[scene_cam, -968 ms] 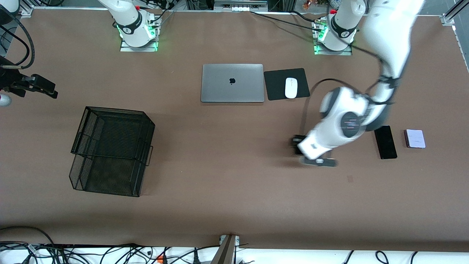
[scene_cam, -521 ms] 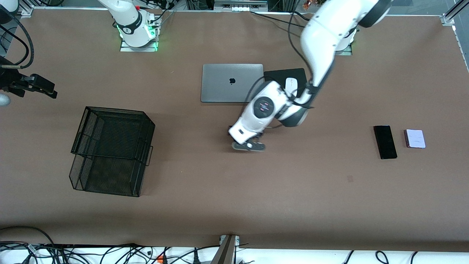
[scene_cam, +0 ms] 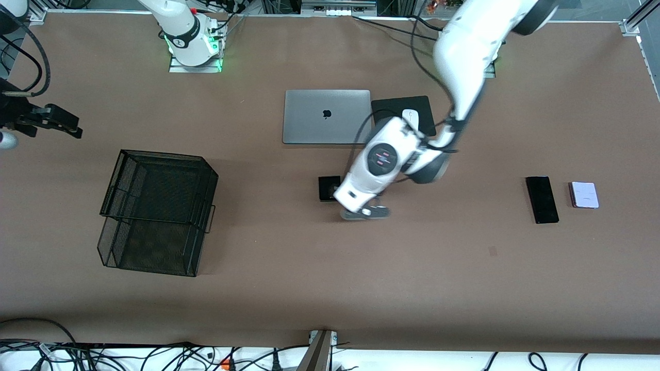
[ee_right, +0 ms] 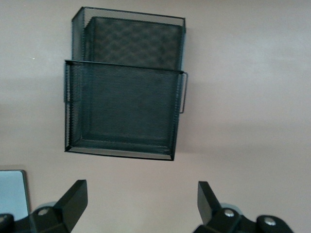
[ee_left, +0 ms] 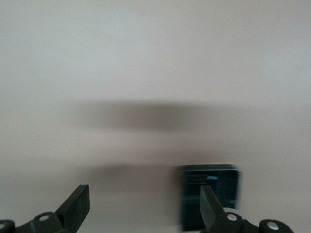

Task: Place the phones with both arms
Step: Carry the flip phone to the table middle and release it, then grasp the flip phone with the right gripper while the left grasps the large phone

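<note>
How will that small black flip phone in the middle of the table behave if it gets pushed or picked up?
The flip phone lies flat on the table, so it should slide, not roll or tip. It looks rigid and compact, probably light. Its low profile may make gripping hard for the open left pincer over it.

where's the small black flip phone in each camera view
Front view: the small black flip phone lies flat on the table near its middle, nearer the camera than the laptop, beside the left gripper.
Left wrist view: the phone lies by one open finger.
Right wrist view: not in it.
Shared landmark: the brown table, bare beside the phone.
</note>
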